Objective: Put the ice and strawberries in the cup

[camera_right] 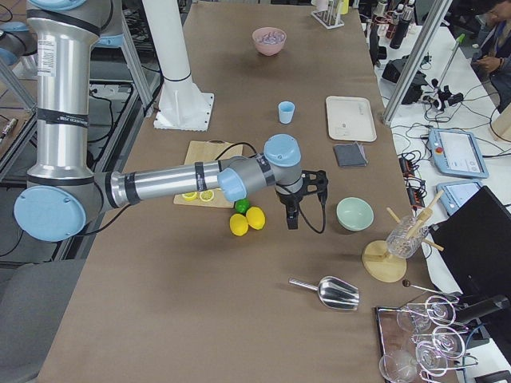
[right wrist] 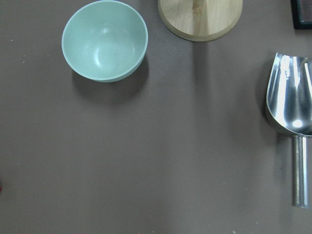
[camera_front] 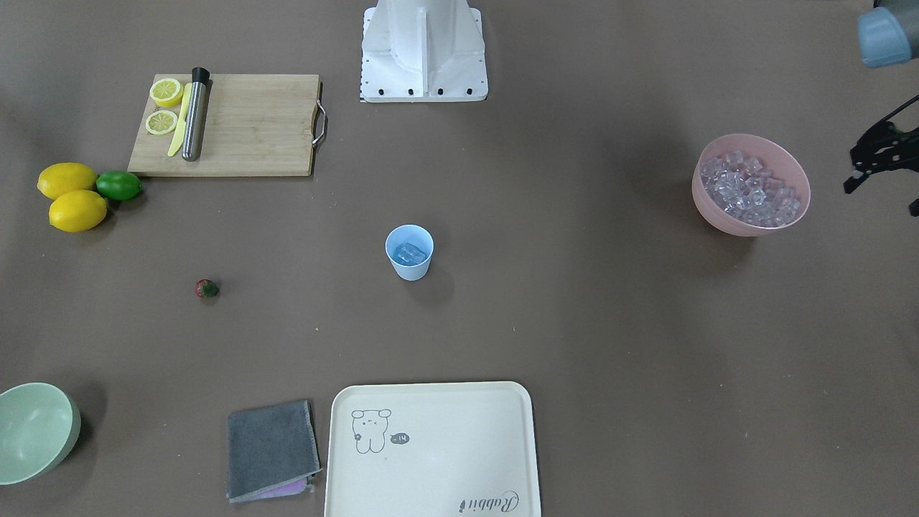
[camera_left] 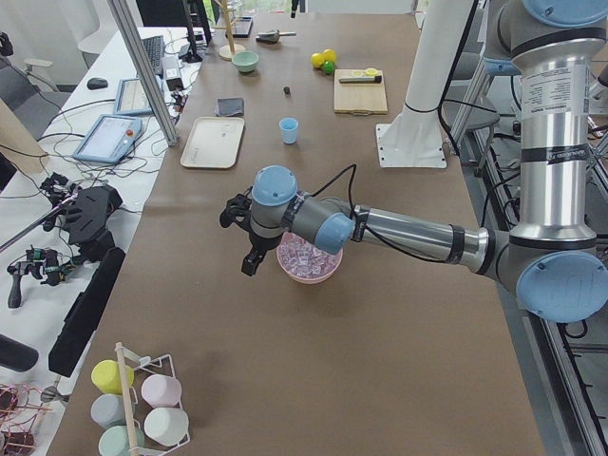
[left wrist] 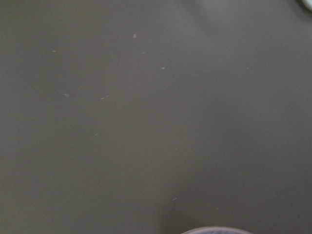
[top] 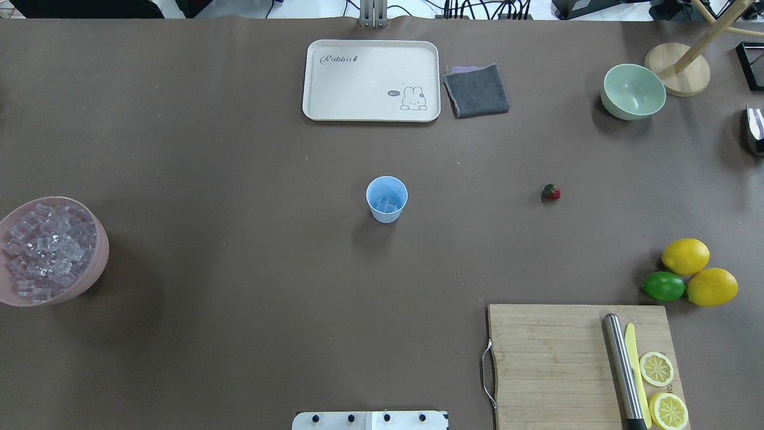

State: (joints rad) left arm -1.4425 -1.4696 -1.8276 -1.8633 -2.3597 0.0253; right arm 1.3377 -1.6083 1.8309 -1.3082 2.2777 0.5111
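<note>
Overhead exterior view: the strawberry (top: pixel 551 192) is found lying on the bare desk (top: pixel 239 149), in the robot's right half, well apart from the cup (top: pixel 387 200) and between it and the lemons (top: pixel 685 255). Its long axis runs side to side across the desk, with the green cap toward the cup and the red tip toward the lemons. Ice (top: pixel 385 205) is seen inside the cup. The right arm (camera_right: pixel 160 187), above the desk near the lemons, is judged the nearer, and the berry lies inward of its jaws. The left arm (camera_left: pixel 408 233) is at the pink bowl (top: pixel 89 280). Both arms' jaws are spread.
</note>
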